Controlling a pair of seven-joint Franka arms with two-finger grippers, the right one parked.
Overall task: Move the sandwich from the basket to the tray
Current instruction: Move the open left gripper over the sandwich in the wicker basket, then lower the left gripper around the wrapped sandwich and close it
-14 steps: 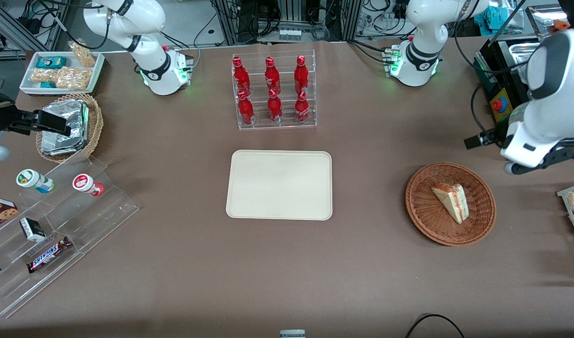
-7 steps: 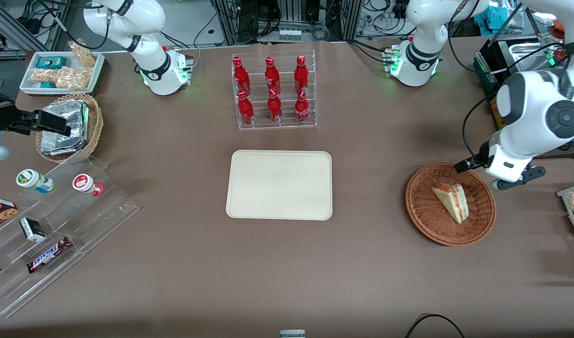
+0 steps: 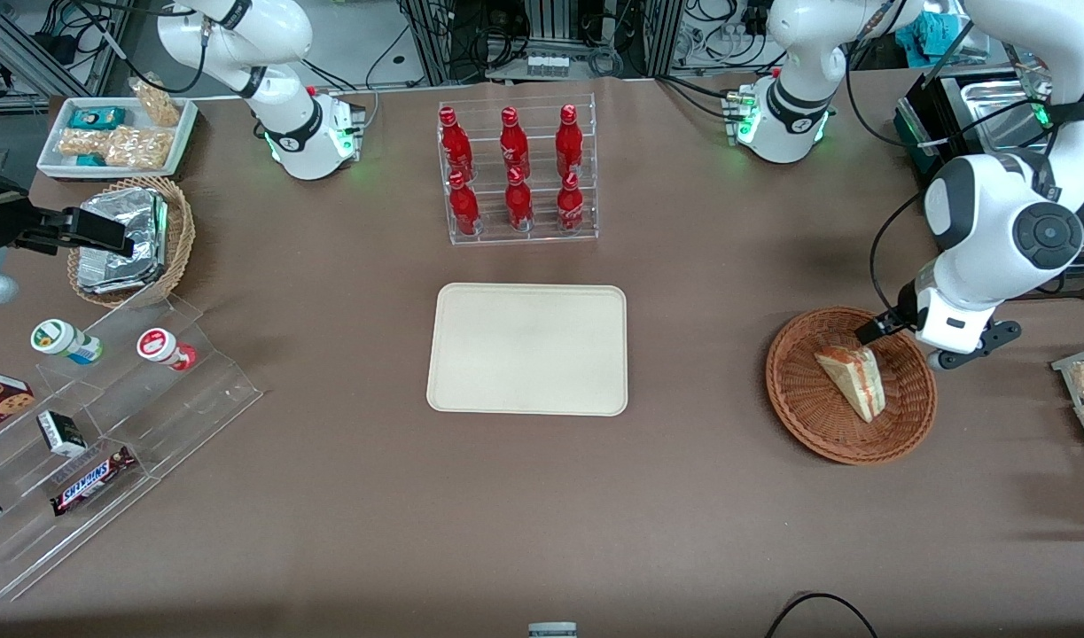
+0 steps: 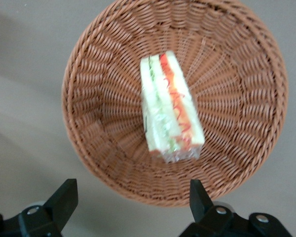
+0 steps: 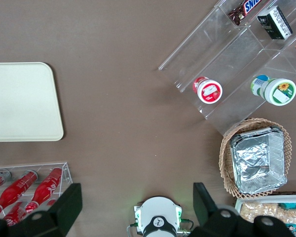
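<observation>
Pale bread with green and orange-red layers made up the sandwich [image 3: 852,381], a wrapped wedge that lay in the middle of the basket [image 3: 803,403]. In the left wrist view the sandwich [image 4: 170,108] lay on the woven floor of the basket [image 4: 98,98], and nothing was touching it. The basket was round, brown and shallow, and it sat on the brown table [image 3: 683,514] toward the working arm's end. The gripper [image 3: 896,341] hung above the basket's rim, on the side farther from the front camera than the sandwich. Its fingers [image 4: 64,200] were spread wide apart, with the near edge of the basket showing between them, and they held nothing. The cream tray [image 3: 527,348] lay flat in the middle of the table, well apart from the basket. A clear rack of red bottles [image 3: 517,173] stood farther from the front camera than the tray.
</observation>
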